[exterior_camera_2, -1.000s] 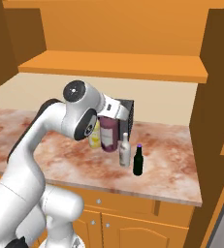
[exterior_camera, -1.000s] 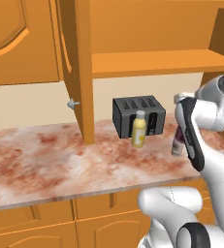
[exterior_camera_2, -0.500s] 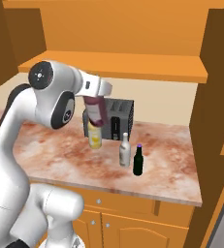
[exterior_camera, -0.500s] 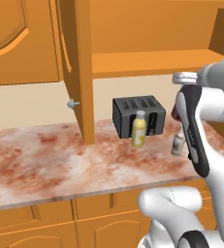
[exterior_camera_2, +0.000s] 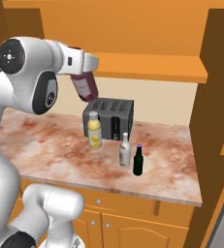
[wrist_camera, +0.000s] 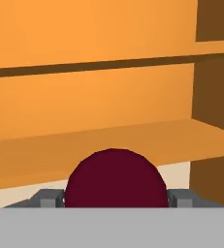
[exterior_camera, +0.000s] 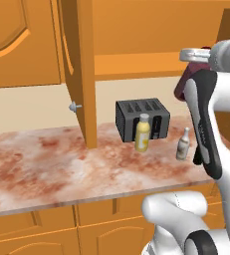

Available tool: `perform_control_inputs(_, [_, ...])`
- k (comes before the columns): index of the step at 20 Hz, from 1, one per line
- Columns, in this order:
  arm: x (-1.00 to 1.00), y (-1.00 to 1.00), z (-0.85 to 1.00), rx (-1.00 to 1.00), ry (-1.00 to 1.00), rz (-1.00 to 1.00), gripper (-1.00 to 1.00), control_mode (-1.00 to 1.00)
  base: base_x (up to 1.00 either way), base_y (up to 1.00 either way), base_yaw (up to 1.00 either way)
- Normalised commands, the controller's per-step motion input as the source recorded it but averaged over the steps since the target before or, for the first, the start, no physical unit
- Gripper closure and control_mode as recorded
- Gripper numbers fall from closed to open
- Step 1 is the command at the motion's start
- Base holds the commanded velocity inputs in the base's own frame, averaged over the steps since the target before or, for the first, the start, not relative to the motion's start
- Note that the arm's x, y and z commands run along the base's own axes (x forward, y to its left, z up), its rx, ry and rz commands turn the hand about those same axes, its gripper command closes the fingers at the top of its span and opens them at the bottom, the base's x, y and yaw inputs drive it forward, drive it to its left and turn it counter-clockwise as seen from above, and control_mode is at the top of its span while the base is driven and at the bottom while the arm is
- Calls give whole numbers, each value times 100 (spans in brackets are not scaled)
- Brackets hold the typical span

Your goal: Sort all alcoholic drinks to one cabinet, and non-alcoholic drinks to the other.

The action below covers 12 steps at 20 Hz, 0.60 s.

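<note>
Now purple-maroon bottle (exterior_camera_2: 86,87) clamped between jaws, tilted, above toaster (exterior_camera_2: 108,118).

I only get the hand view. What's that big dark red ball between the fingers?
Observer: That's the purple bottle, seen end-on. It's gripped and held high, tilted, above the counter.
Operator: What's down on the counter?
Observer: Three bottles: a yellow bottle, a clear bottle and a dark bottle.
Operator: Anything else there?
Observer: A black toaster, right behind the yellow bottle.
</note>
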Motion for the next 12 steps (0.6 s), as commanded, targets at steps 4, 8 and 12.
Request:
perform_control_inputs(4, [22, 6, 48, -2, -17, 6, 100, -100, 0, 0, 0])
perform_control_inputs(8, [58, 0, 7, -1, -11, 7, 100, -100, 0, 0, 0])
perform_control_inputs(12, [62, 0, 10, -1, -10, 6, 100, -100, 0, 0, 0])
